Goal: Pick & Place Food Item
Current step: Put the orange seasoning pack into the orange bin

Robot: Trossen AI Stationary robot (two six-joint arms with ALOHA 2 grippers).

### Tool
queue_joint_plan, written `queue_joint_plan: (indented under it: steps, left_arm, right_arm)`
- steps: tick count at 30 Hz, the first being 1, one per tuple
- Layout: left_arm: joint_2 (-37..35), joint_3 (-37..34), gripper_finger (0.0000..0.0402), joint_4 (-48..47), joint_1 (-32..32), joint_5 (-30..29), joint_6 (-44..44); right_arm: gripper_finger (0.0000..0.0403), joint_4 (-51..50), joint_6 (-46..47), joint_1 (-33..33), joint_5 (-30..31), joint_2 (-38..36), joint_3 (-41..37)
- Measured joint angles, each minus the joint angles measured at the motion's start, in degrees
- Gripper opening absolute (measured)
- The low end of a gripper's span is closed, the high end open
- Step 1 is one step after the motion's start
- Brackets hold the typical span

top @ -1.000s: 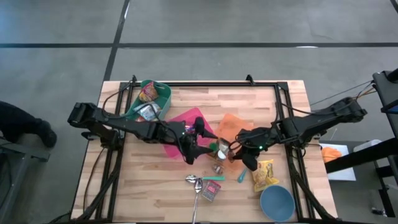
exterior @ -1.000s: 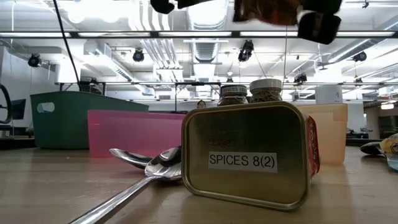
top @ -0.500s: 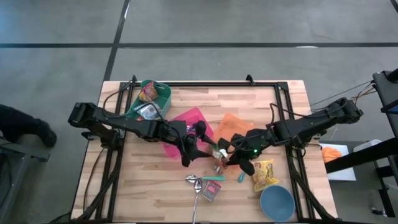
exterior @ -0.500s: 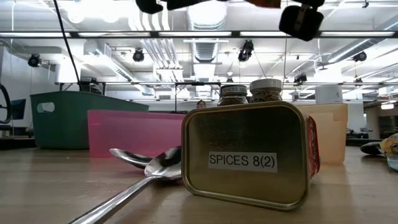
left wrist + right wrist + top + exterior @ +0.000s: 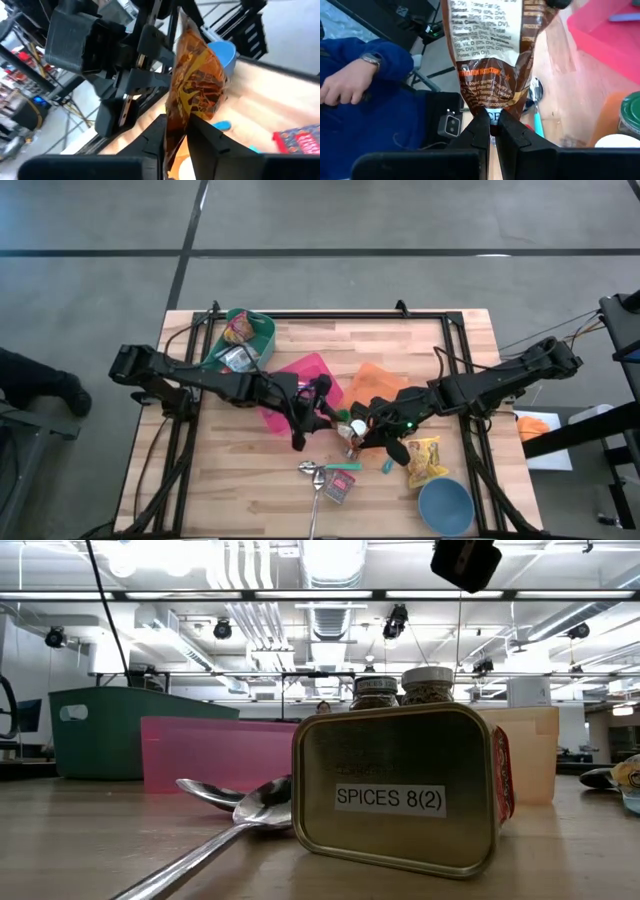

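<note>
In the high view the brown food packet is mostly hiding between the two arms above mid-table. At the left, a green bin [image 5: 243, 340] is holding packaged items; a pink tray [image 5: 300, 375] and an orange tray [image 5: 380, 380] are sitting further right. The left gripper [image 5: 175, 132] is pinching one edge of the food packet [image 5: 195, 85], while the right gripper [image 5: 491, 127] is clamping its opposite end. A blue bowl [image 5: 445, 505] is resting at the right.

place: lab | ceiling strip lights [image 5: 330, 595] | exposed ducts [image 5: 245, 625]
</note>
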Motion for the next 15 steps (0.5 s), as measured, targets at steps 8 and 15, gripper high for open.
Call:
queue_joint_plan:
  steps: [8,15]
  left_arm:
    - [0.00,-0.01,0.0019,-0.39,0.02,6.04,0.81]
    - [-0.03,0.41,0.0006,-4.19,0.07,5.49,-6.03]
  right_arm:
    - [0.0009,-0.22,-0.66,0.01,0.47,0.00,0.00]
    - [0.0009,-0.45,0.59,0.00,0.74,0.02,-0.02]
